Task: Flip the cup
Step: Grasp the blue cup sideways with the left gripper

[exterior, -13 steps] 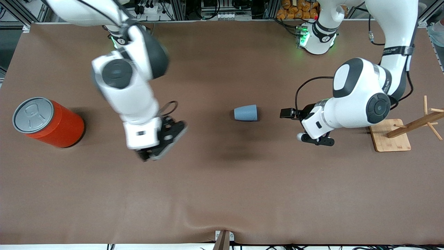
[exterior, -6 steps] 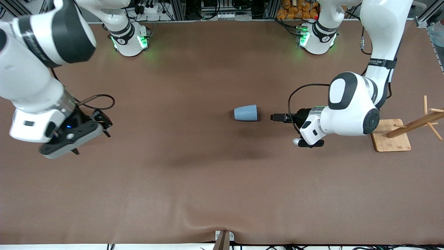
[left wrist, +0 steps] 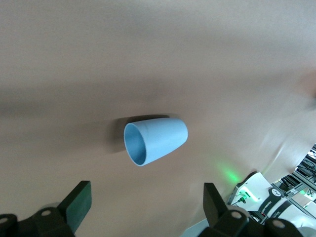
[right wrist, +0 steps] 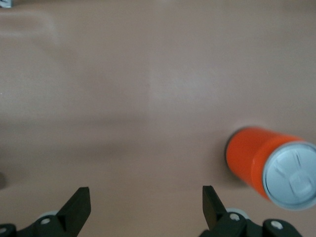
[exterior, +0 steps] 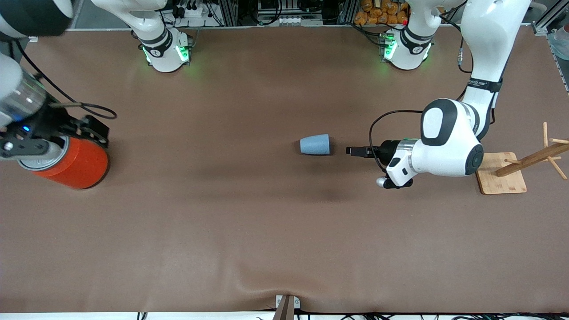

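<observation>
Cup [exterior: 315,144] lies on its side mid-table, centre of the front frame, mouth pointing toward the left arm's end. In the left wrist view the cup [left wrist: 155,139] shows its open mouth facing the camera, darker blue inside.

Left gripper [exterior: 352,151] hovers well above the table, just beside the cup's mouth end, not touching; fingers [left wrist: 78,203] spread wide, holding nothing. Nothing lies between it and the cup.

Right gripper [exterior: 26,146] is at the left edge of the front frame, up over the orange can [exterior: 78,163], covering most of its grey lid. Fingers [right wrist: 76,205] released, empty. In the right wrist view the can [right wrist: 269,165] stands upright at lower right, clear of the fingers.

Wooden rack [exterior: 518,166] on a flat board sits at the right edge of the front frame, at the left arm's end, partly tucked under that arm's elbow. Well apart from the cup.

Count: one cup, one orange can, one wooden rack, two grippers. Table [exterior: 266,231] is covered in brown cloth, with a slight wrinkle at bottom centre.
</observation>
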You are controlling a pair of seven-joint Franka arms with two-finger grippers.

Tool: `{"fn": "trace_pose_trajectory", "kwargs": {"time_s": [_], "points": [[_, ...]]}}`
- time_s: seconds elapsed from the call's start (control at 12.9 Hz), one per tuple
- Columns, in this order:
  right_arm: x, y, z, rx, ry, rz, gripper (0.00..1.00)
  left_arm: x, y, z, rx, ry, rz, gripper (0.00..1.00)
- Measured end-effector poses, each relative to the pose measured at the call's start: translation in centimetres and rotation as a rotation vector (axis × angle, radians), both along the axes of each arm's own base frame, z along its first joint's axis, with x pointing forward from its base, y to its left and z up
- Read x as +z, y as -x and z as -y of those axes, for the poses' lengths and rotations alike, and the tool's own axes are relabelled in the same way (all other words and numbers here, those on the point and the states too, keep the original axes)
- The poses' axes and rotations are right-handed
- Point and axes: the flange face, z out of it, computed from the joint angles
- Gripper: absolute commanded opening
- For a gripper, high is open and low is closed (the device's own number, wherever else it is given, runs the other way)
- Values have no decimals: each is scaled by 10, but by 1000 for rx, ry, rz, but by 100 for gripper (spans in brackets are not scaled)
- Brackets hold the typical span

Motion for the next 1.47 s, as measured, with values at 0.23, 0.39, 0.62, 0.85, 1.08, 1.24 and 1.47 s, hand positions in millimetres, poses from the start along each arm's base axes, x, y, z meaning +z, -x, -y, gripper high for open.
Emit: {"fn": "trace_pose_trajectory", "kwargs": {"time_s": [0.23, 0.39, 0.62, 0.85, 1.08, 1.24, 1.47], "points": [[17, 26, 54, -109, -38, -36, 100, -20, 9, -9, 5, 54, 3, 100], [13, 39, 59, -121, -38, -21, 100, -39, 15, -27, 10, 142, 13, 100], [1, 58, 59, -123, -35, -3, 100, -69, 30, -36, 47, 276, 5, 100], [-1, 55, 87, -101, -39, 36, 100, -88, 46, -31, 78, 364, -5, 100], [-7, 48, 116, -82, -44, 21, 100, -98, 58, -27, 107, 394, -25, 100], [-7, 50, 106, -54, -60, -8, 100, -103, 62, -27, 104, 392, -9, 100], [0, 53, 107, 10, -69, -15, 100, -117, 70, -29, 83, 402, 7, 100]]}}
